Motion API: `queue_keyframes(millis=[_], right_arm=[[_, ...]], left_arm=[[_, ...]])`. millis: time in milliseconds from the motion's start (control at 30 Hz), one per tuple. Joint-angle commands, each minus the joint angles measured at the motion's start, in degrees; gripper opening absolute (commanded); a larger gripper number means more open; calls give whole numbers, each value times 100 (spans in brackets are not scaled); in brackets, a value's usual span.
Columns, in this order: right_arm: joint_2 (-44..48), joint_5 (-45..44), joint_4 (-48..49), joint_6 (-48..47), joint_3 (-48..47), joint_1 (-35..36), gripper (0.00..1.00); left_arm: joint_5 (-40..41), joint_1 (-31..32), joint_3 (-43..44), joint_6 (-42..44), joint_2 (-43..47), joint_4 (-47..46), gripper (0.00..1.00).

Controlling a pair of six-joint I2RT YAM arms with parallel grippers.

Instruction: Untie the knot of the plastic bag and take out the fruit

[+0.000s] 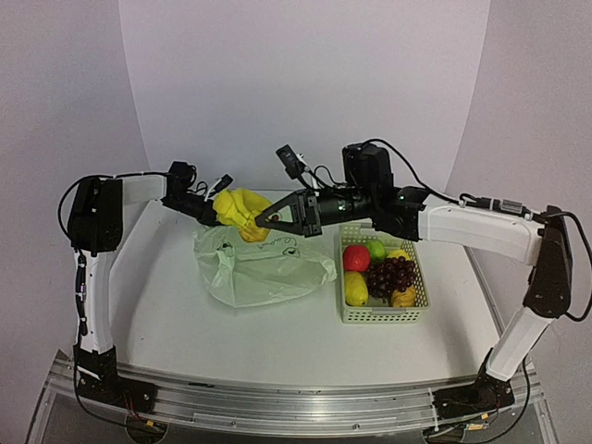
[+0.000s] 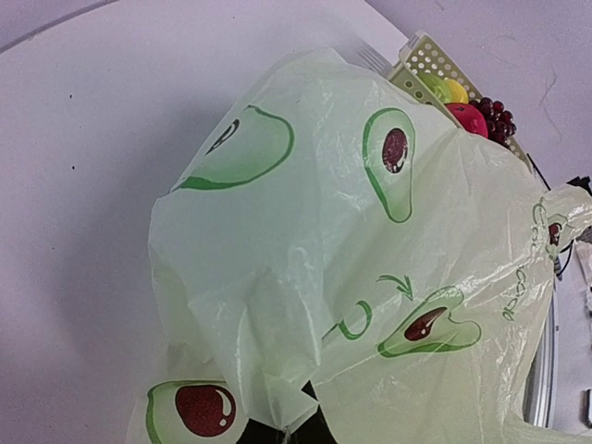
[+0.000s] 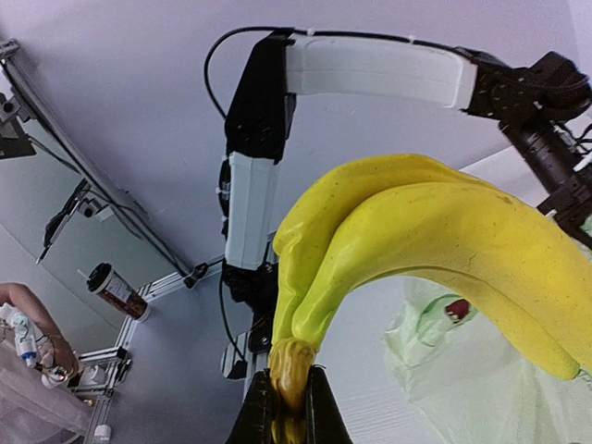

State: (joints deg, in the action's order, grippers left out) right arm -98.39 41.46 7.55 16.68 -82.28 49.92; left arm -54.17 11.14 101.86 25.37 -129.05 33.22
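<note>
The pale green plastic bag point(image 1: 264, 270) lies slack on the table, printed with avocado pictures. Its back left edge is lifted to my left gripper point(image 1: 208, 211), which is shut on a pinch of the film point(image 2: 277, 388) at the bottom of the left wrist view. A bunch of yellow bananas point(image 1: 239, 213) hangs in the air above the bag's back edge. My right gripper point(image 3: 294, 418) is shut on the brown stem of the bananas point(image 3: 435, 231). The knot does not show in any view.
A pale lattice basket point(image 1: 344, 313) stands right of the bag, holding a red apple point(image 1: 356, 257), a green pear point(image 1: 376, 248), dark grapes point(image 1: 393, 275) and yellow fruits point(image 1: 356, 289). The right arm reaches across above the basket's back edge.
</note>
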Motion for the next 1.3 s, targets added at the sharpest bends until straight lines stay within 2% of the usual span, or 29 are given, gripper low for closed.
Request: queue_keyframes(millis=[0,100,267,333,433,633,1067,1267], right_arm=[[789,-896,180,-393,97,-382,0],[1188,-1622,-333,-867,394,-683,0],[1166,-3323,-3038,-2704,461,-931,0],[1100,-3669,-3459,-3069,721,-1004,0],[1132,-3772,-3505,-3254,1193,-1188,0],[885,-4007,-3549,-3530,1528,-1458,0],[712,-4146,-3549,-3155,1110,-1712,0],[1006,-3568,-3550,-2912,1490,-1722,0]], left_arm=[[40,11,347,711,70,284,0],[48,24,349,872,49,377,0],[92,64,392,1131,38,422,0],[111,78,446,1238,14,482,0],[129,92,529,1378,-13,547,0],[206,149,648,1747,-98,755,0],[206,212,703,1937,-96,898,0],[194,211,736,1966,-99,958,0]])
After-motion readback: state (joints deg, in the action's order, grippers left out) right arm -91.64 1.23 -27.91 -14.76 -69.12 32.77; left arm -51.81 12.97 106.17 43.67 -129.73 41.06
